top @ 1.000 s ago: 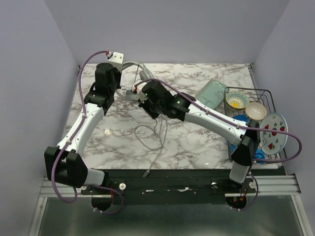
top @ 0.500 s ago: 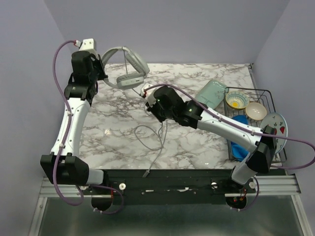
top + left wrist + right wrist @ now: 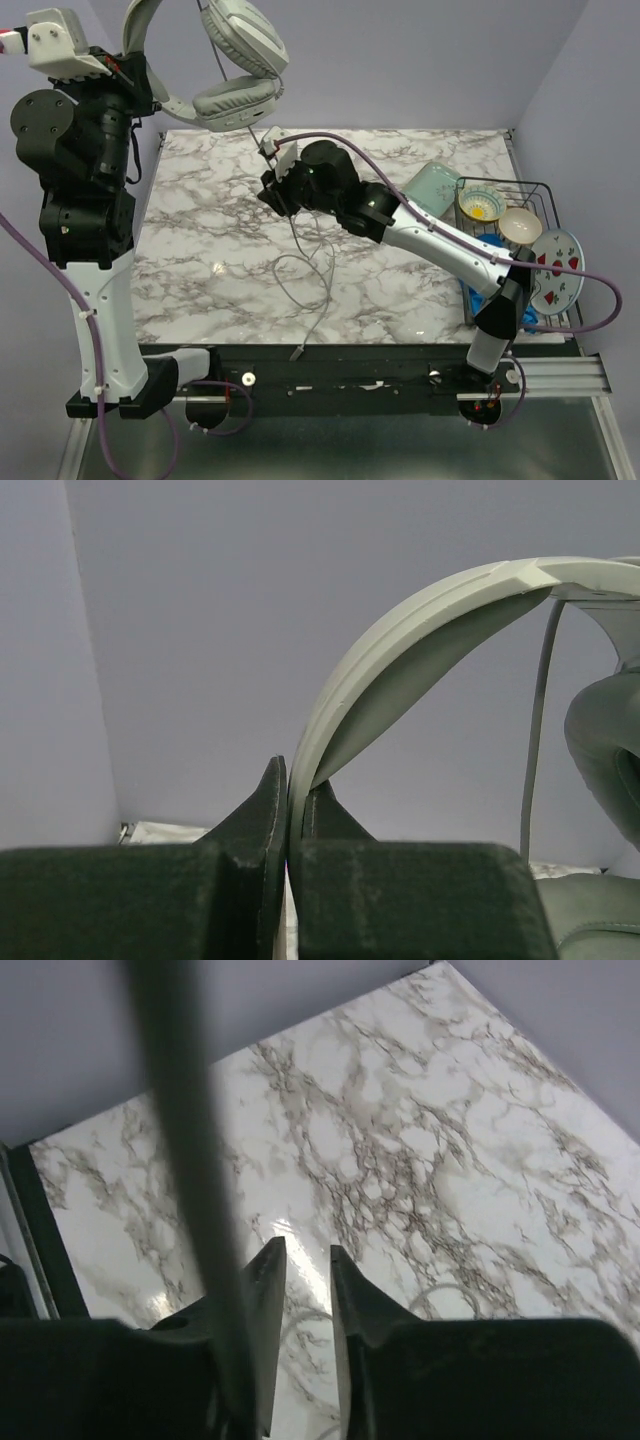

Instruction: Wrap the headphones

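The left hand [image 3: 290, 785] is clamping the headphones [image 3: 235, 98] aloft; their cable [image 3: 185, 1140] is hanging just beside the slightly parted right hand [image 3: 302, 1260].

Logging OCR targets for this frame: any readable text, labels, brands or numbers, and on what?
No readable text in any view.
Headphones: no brand mark visible.
Plate: red and dark pattern marks only, no letters.
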Robot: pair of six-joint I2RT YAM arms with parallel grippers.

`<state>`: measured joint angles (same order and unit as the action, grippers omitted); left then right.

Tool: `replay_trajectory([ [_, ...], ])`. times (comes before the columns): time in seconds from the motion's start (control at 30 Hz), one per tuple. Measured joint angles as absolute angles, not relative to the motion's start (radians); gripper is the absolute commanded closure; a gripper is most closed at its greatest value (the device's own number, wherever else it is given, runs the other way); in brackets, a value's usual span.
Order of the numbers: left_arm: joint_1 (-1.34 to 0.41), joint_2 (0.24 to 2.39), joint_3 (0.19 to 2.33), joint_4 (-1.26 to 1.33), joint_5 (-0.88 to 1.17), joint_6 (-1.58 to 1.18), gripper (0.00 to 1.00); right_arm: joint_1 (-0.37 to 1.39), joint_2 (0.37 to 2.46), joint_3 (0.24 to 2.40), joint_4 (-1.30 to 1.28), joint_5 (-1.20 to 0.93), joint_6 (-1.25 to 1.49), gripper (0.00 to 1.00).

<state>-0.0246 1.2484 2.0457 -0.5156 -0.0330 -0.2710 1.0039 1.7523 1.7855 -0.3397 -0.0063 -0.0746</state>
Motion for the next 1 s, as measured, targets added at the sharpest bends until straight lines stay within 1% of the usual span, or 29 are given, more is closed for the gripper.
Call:
replay_trajectory([
  [0.03, -0.022, 1.242, 2.056, -0.520, -0.034, -0.273, 1.00, 1.004, 1.773, 1.813, -0.324, -0.026, -0.052, 0.57],
  [0.07, -0.020, 1.237, 2.062, -0.521, -0.035, -0.275, 1.00, 1.004, 1.784, 1.827, -0.315, -0.033, -0.046, 0.52],
  [0.13, -0.017, 1.235, 2.080, -0.527, -0.038, -0.282, 1.00, 1.003, 1.808, 1.856, -0.303, -0.050, -0.024, 0.48],
  [0.2, -0.015, 1.242, 2.099, -0.540, -0.038, -0.289, 1.00, 1.001, 1.823, 1.869, -0.293, -0.062, -0.007, 0.42],
  [0.23, -0.015, 1.248, 2.110, -0.546, -0.039, -0.294, 1.00, 0.997, 1.827, 1.870, -0.293, -0.068, 0.002, 0.41],
  [0.33, -0.012, 1.265, 2.131, -0.555, -0.044, -0.308, 1.00, 0.987, 1.829, 1.863, -0.289, -0.081, 0.010, 0.31],
  [0.37, -0.005, 1.269, 2.135, -0.559, -0.044, -0.312, 1.00, 0.980, 1.823, 1.854, -0.289, -0.091, 0.011, 0.25],
  [0.4, 0.001, 1.272, 2.137, -0.562, -0.044, -0.315, 1.00, 0.972, 1.816, 1.841, -0.287, -0.096, 0.009, 0.22],
  [0.47, 0.009, 1.279, 2.138, -0.570, -0.044, -0.321, 1.00, 0.950, 1.794, 1.797, -0.285, -0.111, -0.025, 0.18],
  [0.67, 0.019, 1.331, 2.177, -0.582, -0.044, -0.334, 1.00, 0.920, 1.705, 1.628, -0.274, -0.109, -0.184, 0.17],
  [0.8, 0.019, 1.388, 2.251, -0.610, -0.044, -0.341, 1.00, 0.922, 1.647, 1.490, -0.228, -0.118, -0.259, 0.16],
  [0.9, 0.020, 1.430, 2.322, -0.632, -0.044, -0.345, 1.00, 0.916, 1.591, 1.394, -0.183, -0.162, -0.302, 0.16],
  [1.0, 0.020, 1.446, 2.359, -0.636, -0.044, -0.346, 1.00, 0.907, 1.578, 1.333, -0.124, -0.213, -0.334, 0.17],
])
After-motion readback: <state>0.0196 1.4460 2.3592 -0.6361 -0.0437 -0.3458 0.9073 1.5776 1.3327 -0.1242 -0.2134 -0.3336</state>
